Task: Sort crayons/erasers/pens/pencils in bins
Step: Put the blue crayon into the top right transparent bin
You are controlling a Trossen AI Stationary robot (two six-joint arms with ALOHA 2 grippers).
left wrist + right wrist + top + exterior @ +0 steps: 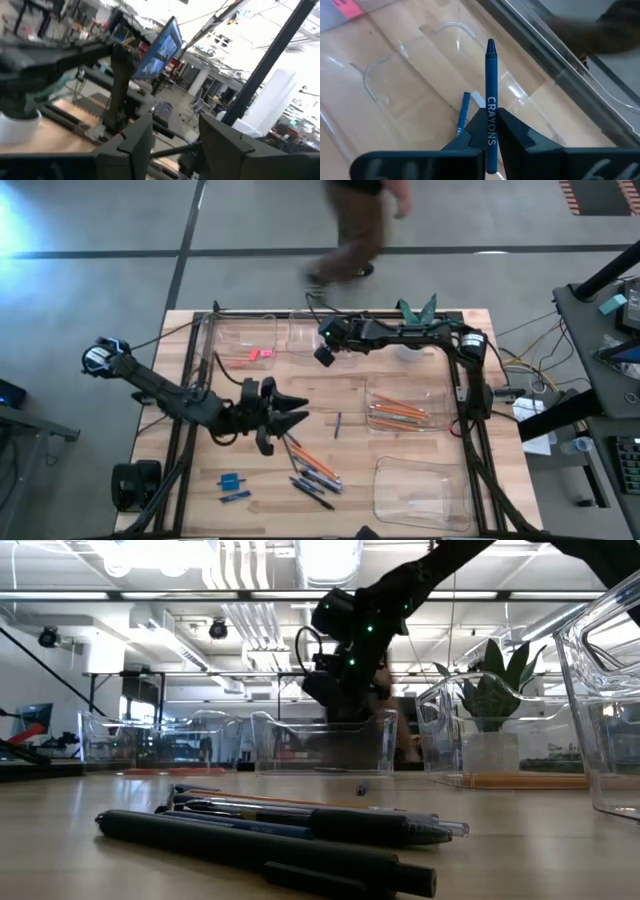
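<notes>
A blue crayon [490, 100] is clamped between the closed jaws of the right gripper [489, 132], held above a clear bin [312, 332] at the far edge of the bench [400, 380]. A second crayon [463, 114] already lies on that bin's floor, so this looks to be the crayon bin, and the step in hand is judged to be the drop. It is done well if the crayon is carried fully inside the bin's walls and lowered close to the floor before the jaws are parted, so that it cannot bounce or roll out over the low rim. The neighbouring bin [240, 345] holds pink erasers [258, 354] and should be avoided.

The right arm is stretched along the far side of the bench, with its wrist turned downward over the bin. The left gripper [285, 418] hovers near the bench's middle, its jaws partly open and nothing seen between them; it points level across the bench toward the room beyond.

Pencils [398, 411] lie in a bin [410, 405] on the right side. A fourth bin [420, 490] at the near right looks to hold nothing. Pens [300, 840] and other sticks remain loose on the bench near the front, with a blue eraser [230, 480] beside them. A person [360, 225] passes beyond the bench.
</notes>
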